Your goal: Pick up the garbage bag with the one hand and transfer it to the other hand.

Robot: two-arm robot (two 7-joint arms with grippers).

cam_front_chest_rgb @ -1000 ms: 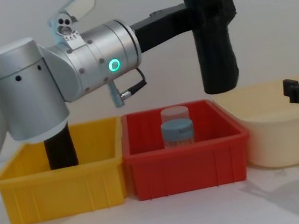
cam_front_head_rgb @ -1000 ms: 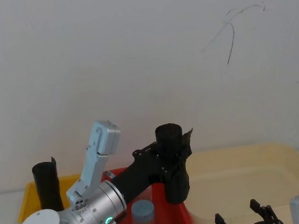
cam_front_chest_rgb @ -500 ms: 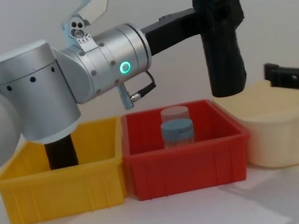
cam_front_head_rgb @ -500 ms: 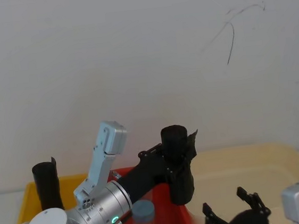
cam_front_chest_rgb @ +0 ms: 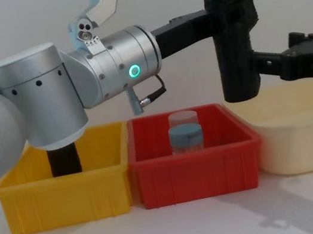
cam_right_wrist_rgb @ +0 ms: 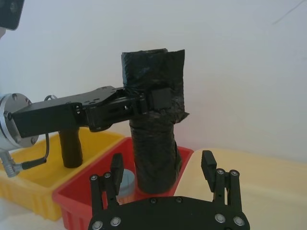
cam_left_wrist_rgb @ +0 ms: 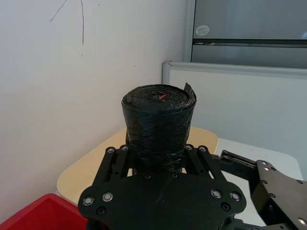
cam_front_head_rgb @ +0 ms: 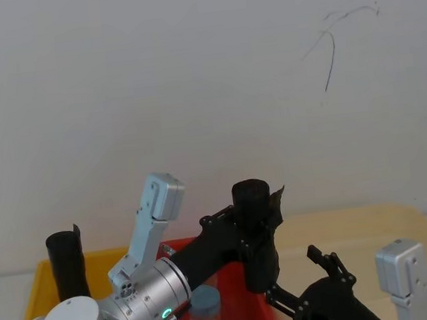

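The garbage bag (cam_front_chest_rgb: 232,37) is a black roll, held upright in the air above the red bin's right end. My left gripper (cam_front_chest_rgb: 215,19), the one hand on the silver arm with the green ring, is shut on the roll's upper half (cam_left_wrist_rgb: 158,120). The other hand, my slim black right gripper (cam_right_wrist_rgb: 162,167), is open, with a finger (cam_right_wrist_rgb: 116,167) on each side of the bag's lower part (cam_right_wrist_rgb: 153,153) and a gap showing on both sides. It comes in from the right (cam_front_chest_rgb: 281,65) at the height of the bag's lower half. From the head view the bag (cam_front_head_rgb: 257,235) stands just left of the right gripper (cam_front_head_rgb: 298,277).
Below the bag sits a red bin (cam_front_chest_rgb: 197,173) holding a blue-lidded jar (cam_front_chest_rgb: 185,139) and a clear one behind it. Left of it, a yellow bin (cam_front_chest_rgb: 67,196) holds another black roll (cam_front_chest_rgb: 64,160). A cream tray (cam_front_chest_rgb: 306,139) lies at the right. A white wall stands close behind.
My right gripper has risen from low over the cream tray and moved left until its fingers flank the bag's lower part. The left arm with the bag has shifted slightly right.
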